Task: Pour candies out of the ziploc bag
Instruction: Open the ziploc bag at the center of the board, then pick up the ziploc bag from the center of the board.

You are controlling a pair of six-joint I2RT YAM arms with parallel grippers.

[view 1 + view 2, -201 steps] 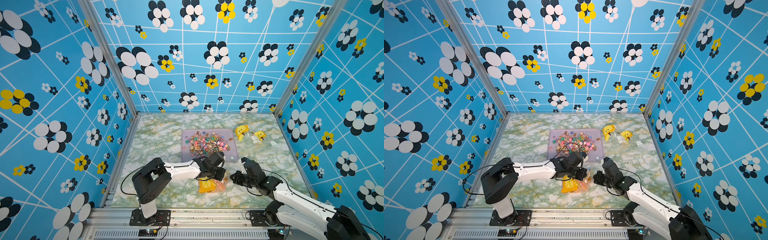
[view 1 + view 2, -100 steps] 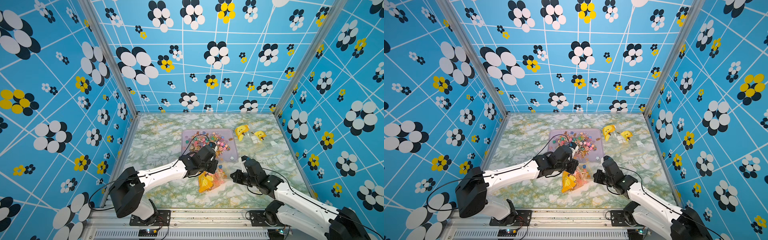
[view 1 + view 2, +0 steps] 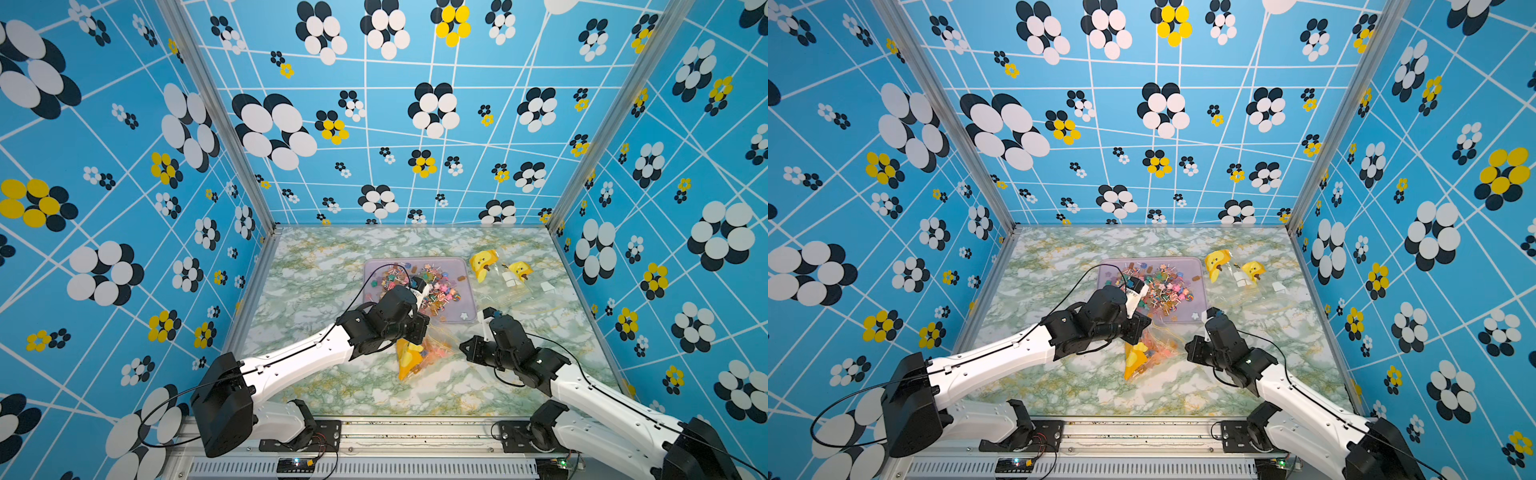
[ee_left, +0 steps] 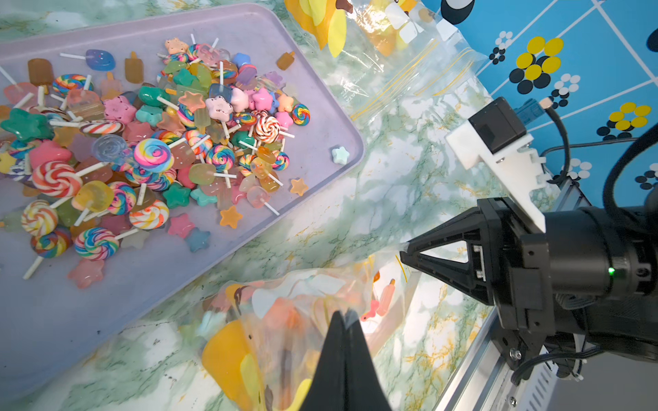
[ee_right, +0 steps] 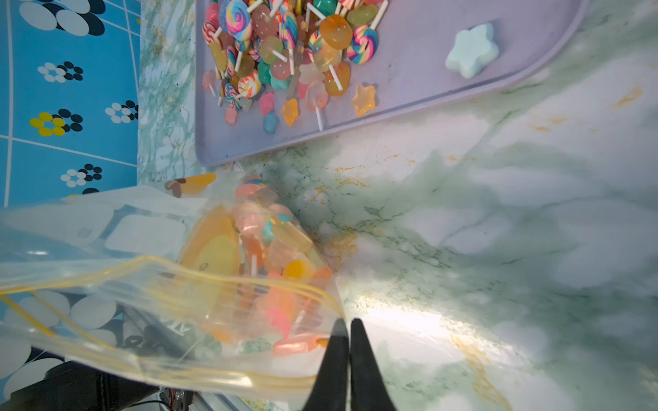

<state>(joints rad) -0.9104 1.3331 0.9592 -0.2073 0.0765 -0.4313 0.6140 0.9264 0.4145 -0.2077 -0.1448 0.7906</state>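
The clear ziploc bag (image 3: 415, 353) (image 3: 1148, 353), printed with a yellow duck, hangs between both grippers just in front of the purple tray (image 3: 465, 291). It holds several pastel candies (image 5: 277, 249). My left gripper (image 4: 343, 313) is shut on the bag's film (image 4: 285, 320). My right gripper (image 5: 347, 322) (image 4: 404, 249) is just opening at the corner by the yellow zip strip (image 5: 213, 284). A heap of candies (image 3: 432, 286) (image 4: 142, 142), swirl lollipops and stars, lies on the tray (image 4: 106, 302). In both top views the left wrist hides its own fingers.
Two other clear bags with yellow duck prints (image 3: 484, 262) (image 3: 519, 270) lie flat to the right of the tray. Patterned blue walls close in the marble table on three sides. A metal rail (image 3: 374, 428) runs along the front edge.
The left arm has risen from its folded pose, and its wrist has shifted a little left and toward the tray with the bag. The right arm has barely moved.
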